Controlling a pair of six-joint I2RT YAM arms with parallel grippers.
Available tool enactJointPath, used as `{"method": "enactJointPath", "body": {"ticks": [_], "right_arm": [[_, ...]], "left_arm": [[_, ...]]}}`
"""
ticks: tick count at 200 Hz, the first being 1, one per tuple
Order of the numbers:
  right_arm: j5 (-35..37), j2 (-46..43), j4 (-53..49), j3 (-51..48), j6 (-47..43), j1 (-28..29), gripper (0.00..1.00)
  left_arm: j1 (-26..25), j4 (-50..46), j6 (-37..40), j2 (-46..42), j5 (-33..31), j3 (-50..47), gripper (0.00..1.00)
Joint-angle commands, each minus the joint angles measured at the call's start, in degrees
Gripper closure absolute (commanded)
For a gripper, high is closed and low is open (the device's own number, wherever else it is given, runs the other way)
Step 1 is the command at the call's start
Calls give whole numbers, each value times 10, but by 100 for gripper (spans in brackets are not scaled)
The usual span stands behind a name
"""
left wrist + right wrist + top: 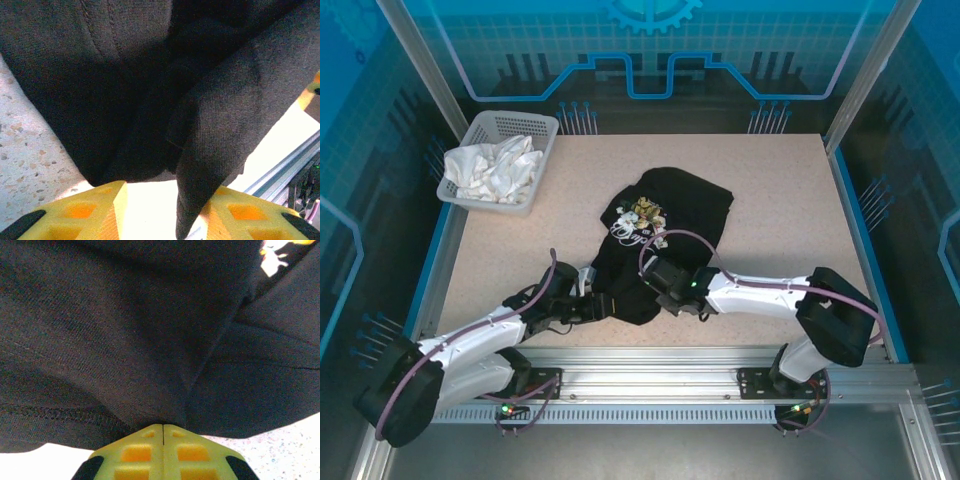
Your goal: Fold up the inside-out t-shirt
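Black knit t-shirt lies crumpled; right tool pinches a fold, left tool gapes half-wide.

Black t-shirt: soft, matt knit cloth with a fine weave and stitched hem, carrying a yellow-and-white print. Table: beige, speckled, matt, stone-like. Far left, basket of white lattice plastic holding crumpled white cloth. Near rail: brushed metal. Left gripper and right gripper: yellow moulded plastic.
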Motion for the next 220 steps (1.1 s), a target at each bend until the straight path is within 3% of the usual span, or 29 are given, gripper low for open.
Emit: {"method": "enactJointPath", "body": {"ticks": [1, 65, 129, 220], "right_arm": [[-5, -40, -6, -6, 8, 5, 100], [-108, -136, 7, -53, 21, -15, 100], [-313, -241, 69, -132, 67, -95, 100], [-471, -328, 87, -209, 147, -187, 100]], "left_arm": [[2, -13, 15, -10, -8, 21, 58], [2, -9, 13, -11, 3, 25, 56], [2, 11, 12, 13, 22, 27, 57], [2, 63, -15, 29, 73, 21, 34]]}}
